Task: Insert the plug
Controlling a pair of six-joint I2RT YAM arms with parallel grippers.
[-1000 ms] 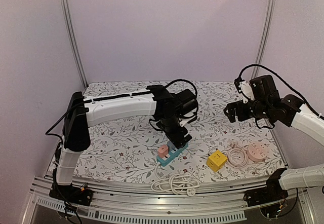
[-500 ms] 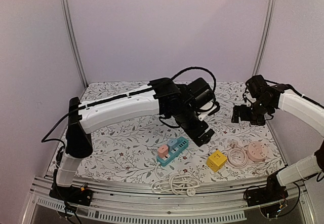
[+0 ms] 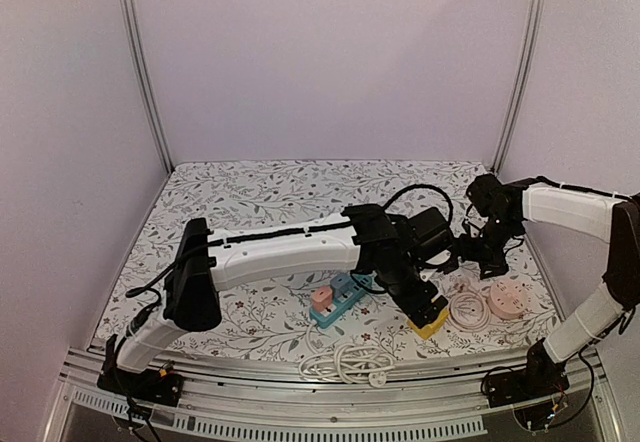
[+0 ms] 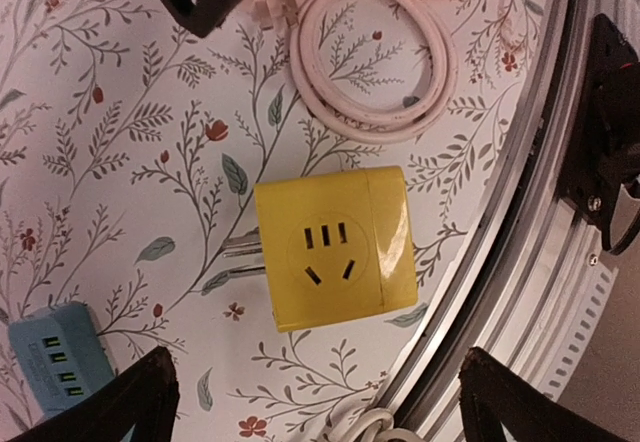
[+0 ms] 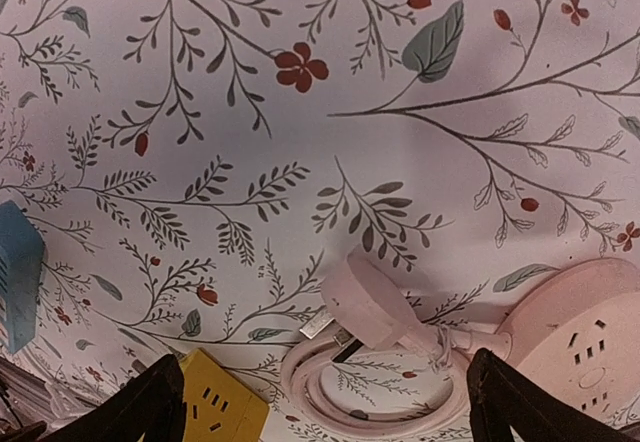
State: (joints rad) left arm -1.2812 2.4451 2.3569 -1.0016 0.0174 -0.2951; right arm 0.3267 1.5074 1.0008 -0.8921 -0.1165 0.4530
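Spreading of the left jaws: the left gripper (image 4: 315, 387) is seen with its fingers (image 4: 120, 407) set wide apart at the lower corners of the left wrist view; nothing is clamped between them.
Spreading of the right jaws: the right gripper (image 5: 325, 407) is likewise held wide, its fingers (image 5: 140, 417) at the lower corners of the right wrist view, closed on nothing.
Between the left fingers: the yellow socket cube (image 4: 335, 247) is framed at the centre of the left wrist view, a socket face turned up. Metal prongs (image 4: 240, 257) are seen sticking out of its left side, bare on the cloth.
Between the right fingers: the pink plug (image 5: 365, 307) is found at the lower centre of the right wrist view, lying unplugged. Its pins are pointed to the lower left, and its body is laid across the pink cord coil (image 5: 330, 387).
Beside the plug: the pink round strip (image 5: 575, 327) is set at the lower right, joined to the coil.
Cube in the top view: it is placed right of centre, low in the frame, and is largely covered by the left gripper.
Farther left: the blue power strip (image 3: 345, 292) is laid at the lower centre of the top view, with a pink adapter (image 3: 321, 299) seated on its left end.
Front edge: a white cord (image 3: 348, 362) is bundled below the blue strip.
Surface: everything is laid on a floral cloth (image 3: 250, 202).
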